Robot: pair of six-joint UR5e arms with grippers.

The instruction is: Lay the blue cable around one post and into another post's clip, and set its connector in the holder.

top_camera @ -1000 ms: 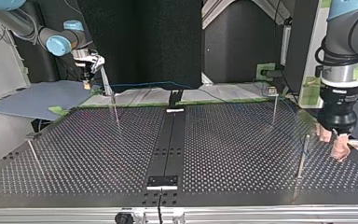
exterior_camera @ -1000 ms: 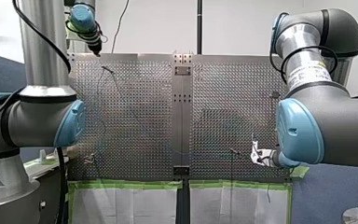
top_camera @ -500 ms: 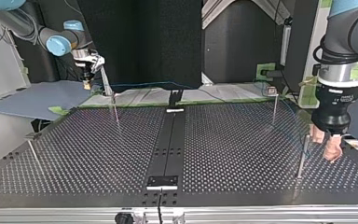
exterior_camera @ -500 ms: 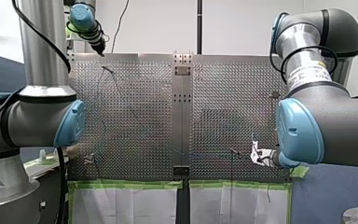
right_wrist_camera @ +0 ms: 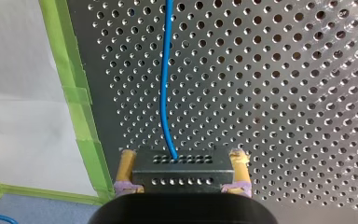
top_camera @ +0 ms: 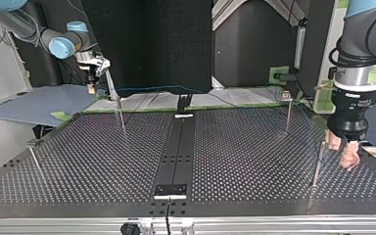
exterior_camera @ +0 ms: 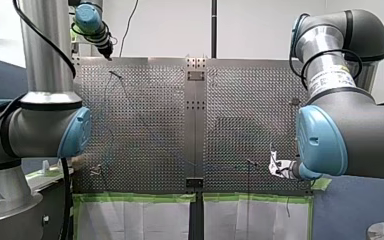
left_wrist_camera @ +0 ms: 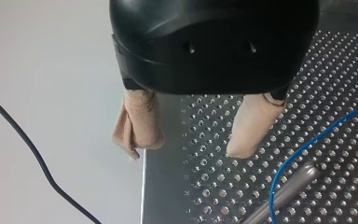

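In the right wrist view my right gripper (right_wrist_camera: 182,156), with yellow pads, is shut on a dark perforated connector (right_wrist_camera: 182,170). The blue cable (right_wrist_camera: 165,84) leaves the connector and runs ahead over the perforated table. In the top view it hangs as a thin blue line (top_camera: 166,88) along the far edge, from my right gripper (top_camera: 93,84) toward the right-hand posts. My left gripper (left_wrist_camera: 185,150) is open, and its beige pads hold nothing. A metal post (left_wrist_camera: 284,191) and the cable (left_wrist_camera: 307,144) lie just beside one finger. In the top view my left gripper (top_camera: 341,152) hovers next to a post (top_camera: 317,164).
Thin posts stand at the top view's far right (top_camera: 288,110), far left (top_camera: 120,115) and near left (top_camera: 34,156). A small black bracket (top_camera: 171,190) sits on the dark centre rail. Green tape (right_wrist_camera: 81,116) lines the table edge by my right gripper.
My left gripper has shifted slightly toward the top view's left, still open. My right gripper and the connector have not moved.
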